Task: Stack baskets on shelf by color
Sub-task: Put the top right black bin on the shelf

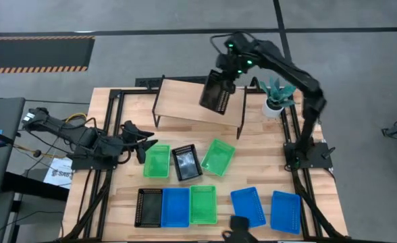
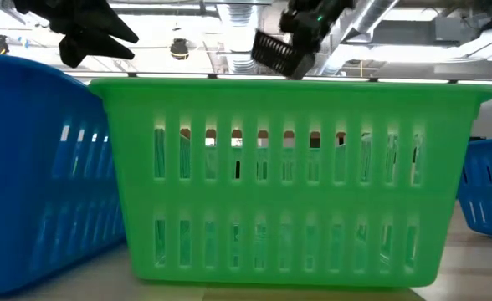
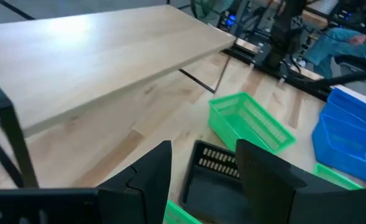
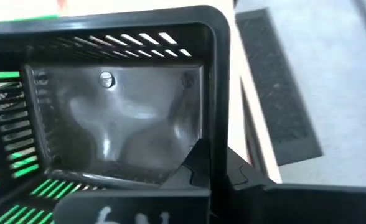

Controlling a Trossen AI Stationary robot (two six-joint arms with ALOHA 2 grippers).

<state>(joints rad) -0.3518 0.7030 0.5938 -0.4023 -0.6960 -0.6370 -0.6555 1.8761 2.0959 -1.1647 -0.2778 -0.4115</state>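
Note:
My right gripper (image 1: 228, 78) is shut on a black basket (image 1: 216, 94), held in the air over the right part of the light-wood shelf (image 1: 181, 101). In the low view the basket (image 2: 275, 52) hangs tilted below the gripper. My left gripper (image 1: 142, 139) is open and empty at the table's left, just above a green basket (image 1: 156, 160). A black basket (image 1: 186, 163) and a second green basket (image 1: 218, 156) lie beside it. A black basket (image 1: 148, 206), a blue one (image 1: 175, 206), a green one (image 1: 202, 204) and two more blue ones (image 1: 248, 206) (image 1: 285, 211) lie in the near row. My right gripper pinches one wall of the black basket (image 4: 217, 106) at its rim, with one finger (image 4: 195, 163) inside the basket and one outside. It holds the basket at its far end. The basket hangs steeply tilted below the fingers, clear of the shelf.
A potted plant (image 1: 277, 94) stands at the table's far right, next to the shelf. The shelf top (image 3: 96, 56) is bare. In the low view the near green basket (image 2: 296, 184) fills most of the picture.

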